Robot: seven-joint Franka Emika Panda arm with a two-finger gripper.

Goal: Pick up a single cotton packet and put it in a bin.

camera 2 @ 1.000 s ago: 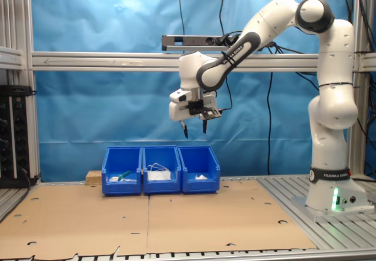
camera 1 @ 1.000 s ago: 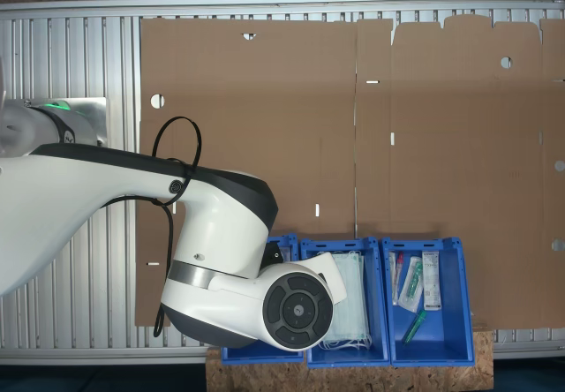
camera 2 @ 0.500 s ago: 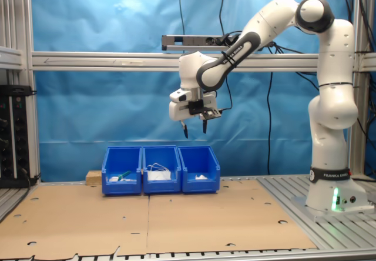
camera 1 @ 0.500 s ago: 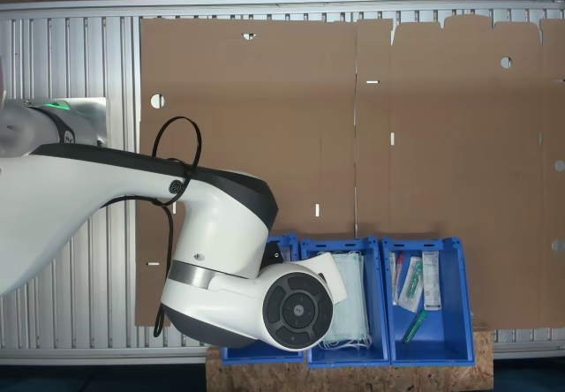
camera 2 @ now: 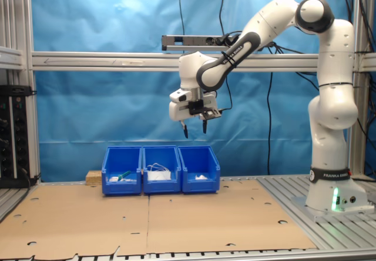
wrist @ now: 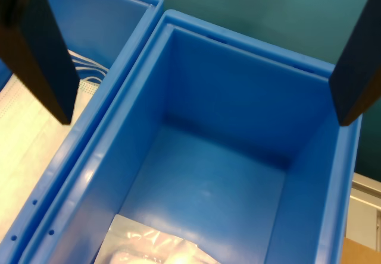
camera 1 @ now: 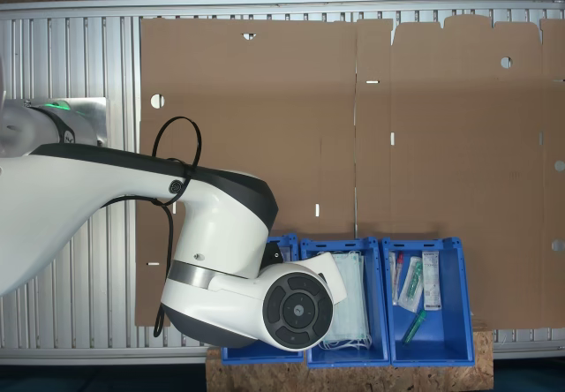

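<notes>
**Gripper open above end bin, packet inside**

Gripper [camera 2: 194,129] hangs high over the row of three blue bins in the second exterior view, fingers spread wide with nothing between them. In the wrist view the two dark fingers [wrist: 41,50] stand far apart at the frame's sides, empty gap between.

Bin [wrist: 250,85] lies straight below the gripper in the wrist view; in the second exterior view it is the row's end bin [camera 2: 200,170] at the second exterior view's right. A whitish crinkled packet [wrist: 158,249] rests on the bin floor near one end, partly cut off by the frame edge; print on it cannot be made out. White shows in the same bin in the second exterior view too.

Middle bin [camera 1: 344,299] holds pale green masks [camera 1: 351,295]. Far bin [camera 1: 428,299] holds syringes and tubes. Arm [camera 1: 221,251] covers most of the third bin in the first exterior view. Bins sit on cardboard [camera 2: 176,220] against the blue backdrop.
</notes>
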